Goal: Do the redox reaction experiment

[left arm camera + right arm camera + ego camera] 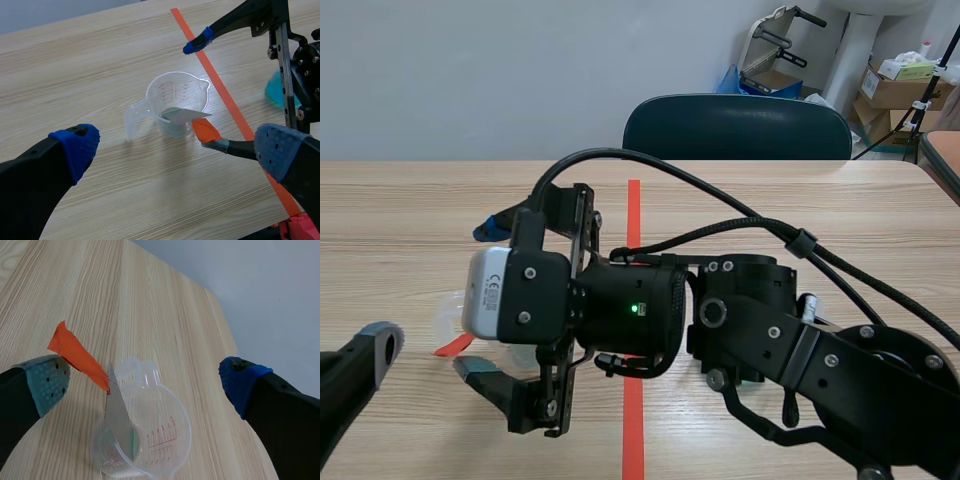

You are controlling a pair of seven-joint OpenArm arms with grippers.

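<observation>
at the near left, the metal strip (pixel 120 420) leans in the clear cup (pixel 170 440), likely to soak its end. right gripper (pixel 145 383) and left gripper (pixel 180 147) stand wide open, holding nothing.

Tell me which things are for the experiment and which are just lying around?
For the experiment:
clear measuring cup
metal strip with an orange end, leaning inside the cup

Just lying about:
dark chair behind the table
cardboard boxes in the far corner
</observation>
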